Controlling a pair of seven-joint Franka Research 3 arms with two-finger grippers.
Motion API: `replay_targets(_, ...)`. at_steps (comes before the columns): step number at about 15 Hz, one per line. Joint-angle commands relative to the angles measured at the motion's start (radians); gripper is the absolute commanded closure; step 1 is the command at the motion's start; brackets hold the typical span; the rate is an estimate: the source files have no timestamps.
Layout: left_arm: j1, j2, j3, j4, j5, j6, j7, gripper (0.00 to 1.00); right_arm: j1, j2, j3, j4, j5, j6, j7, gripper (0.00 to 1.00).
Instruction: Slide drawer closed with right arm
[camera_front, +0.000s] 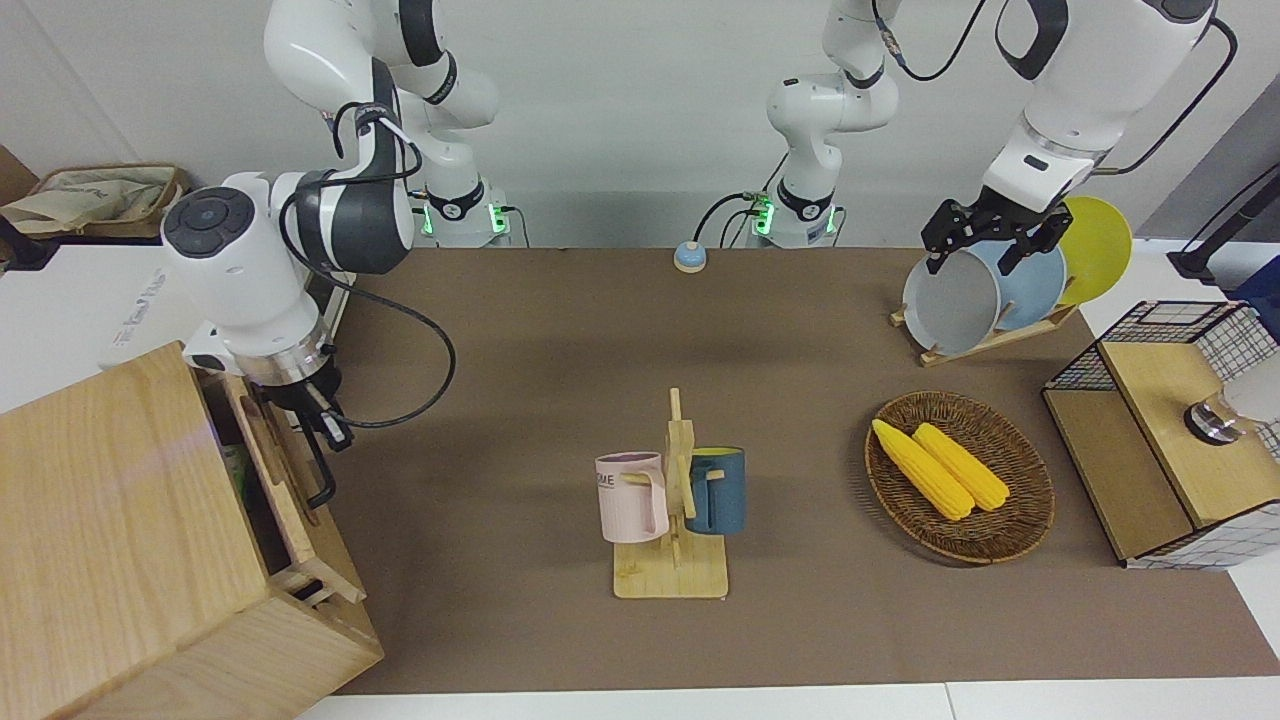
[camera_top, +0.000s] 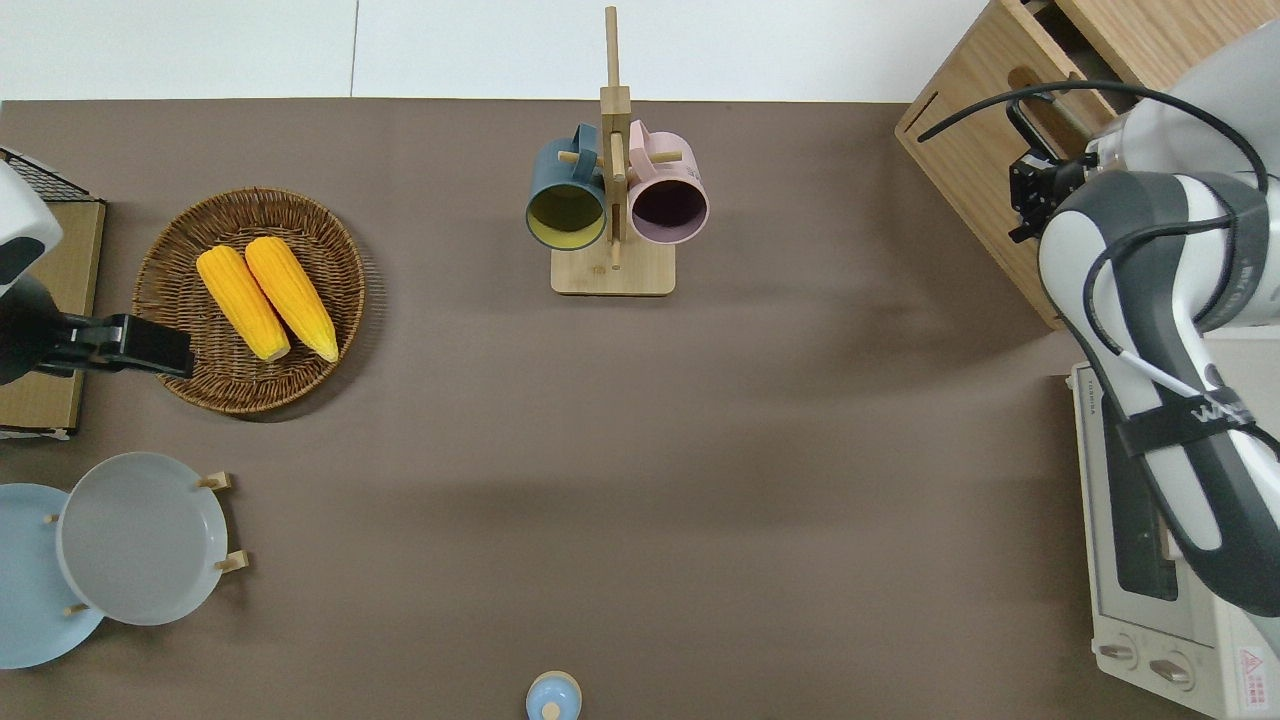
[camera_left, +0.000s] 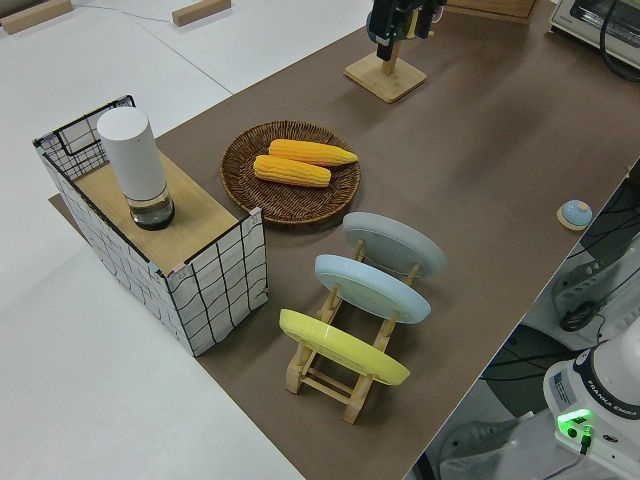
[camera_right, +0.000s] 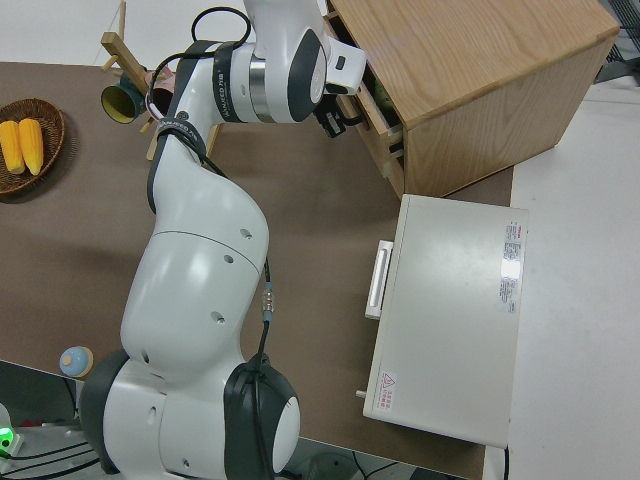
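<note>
The light-wood drawer of the big pale cabinet stands out only a little, with a narrow dark gap showing. Its black loop handle faces the table. My right gripper is shut and empty, and its fingertips press against the outside of the handle. The right side view shows the gripper against the drawer too. A sliver of a green carton shows inside the gap. The left arm is parked.
A white oven stands beside the cabinet, nearer to the robots. A mug rack with a pink and a blue mug is mid-table. A wicker basket with corn, a plate rack and a mesh box are toward the left arm's end.
</note>
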Motion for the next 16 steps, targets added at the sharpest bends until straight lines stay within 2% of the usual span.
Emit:
replay_targets(1, -0.007, -0.004, 0.000, 0.010, 0.018, -0.018, -0.010, 0.01, -0.067, 0.017, 0.062, 0.030, -0.021, 0.007, -0.027, 1.000)
replay_targets(5, -0.007, -0.004, 0.000, 0.009, 0.018, -0.018, -0.010, 0.01, -0.110, 0.020, 0.088, 0.030, -0.023, 0.006, -0.034, 1.000)
replay_targets(9, -0.007, -0.004, 0.000, 0.010, 0.018, -0.018, -0.010, 0.01, -0.115, 0.021, 0.090, 0.030, -0.023, 0.001, -0.042, 1.000)
replay_targets(13, -0.007, -0.004, 0.000, 0.010, 0.018, -0.018, -0.010, 0.01, -0.098, 0.018, 0.096, 0.030, -0.029, -0.005, -0.039, 1.000)
replay_targets(16, -0.007, -0.004, 0.000, 0.009, 0.018, -0.018, -0.010, 0.01, -0.061, 0.010, 0.100, 0.025, -0.026, -0.006, -0.036, 1.000)
